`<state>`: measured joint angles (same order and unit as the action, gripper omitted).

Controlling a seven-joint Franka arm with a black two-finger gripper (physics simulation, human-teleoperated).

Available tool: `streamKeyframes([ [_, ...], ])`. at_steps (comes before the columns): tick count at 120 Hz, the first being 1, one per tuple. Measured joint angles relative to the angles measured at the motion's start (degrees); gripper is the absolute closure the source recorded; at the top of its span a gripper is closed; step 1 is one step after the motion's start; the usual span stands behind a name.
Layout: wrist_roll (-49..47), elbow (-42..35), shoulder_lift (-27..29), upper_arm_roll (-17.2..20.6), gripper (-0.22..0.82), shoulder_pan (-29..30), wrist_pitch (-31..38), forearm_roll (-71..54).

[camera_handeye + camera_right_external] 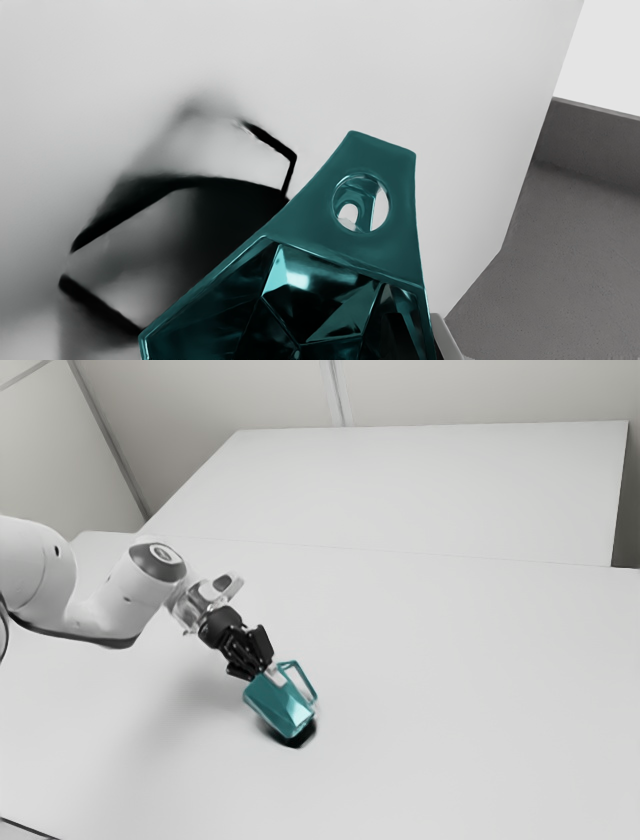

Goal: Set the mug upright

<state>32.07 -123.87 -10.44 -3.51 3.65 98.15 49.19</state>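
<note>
Exterior view, left to right. White arm (118,598) enters at the left and slopes down toward the right. Its wrist leans, so the end effector (270,673) points obliquely at the surface (450,660), not straight down.

End effector: grasping the teal mug by its rim, as I read it. In the wrist view a pale fingertip (446,336) sits outside the wall, by the mouth. Likely reason: a rim hold leaves the base free, so turning the wrist can bring it flat.

Mug (280,705): just beyond the fingers, over the surface, well in from the far edge, nearer the lower-left edge. Tilted, mouth toward the end effector, base low and toward the exterior view's right; not upright. Dark shadow (299,740) close under the base; contact there, can't tell. Handle (375,157) projects to the exterior view's right, unheld.
</note>
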Motion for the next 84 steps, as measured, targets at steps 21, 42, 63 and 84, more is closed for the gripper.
streamKeyframes([
  [21, 0.40, 0.81, 1.31, 0.16, 0.76, -0.35, -0.10, -0.14],
  [42, 0.57, 1.09, 4.33, 0.10, 0.76, -1.59, -0.17, -0.93],
  [63, 0.63, 1.40, 6.91, 0.09, 0.76, -3.69, 1.03, -4.63],
  [84, 0.67, 1.85, 8.05, 0.09, 0.76, -4.21, 3.17, -8.93],
])
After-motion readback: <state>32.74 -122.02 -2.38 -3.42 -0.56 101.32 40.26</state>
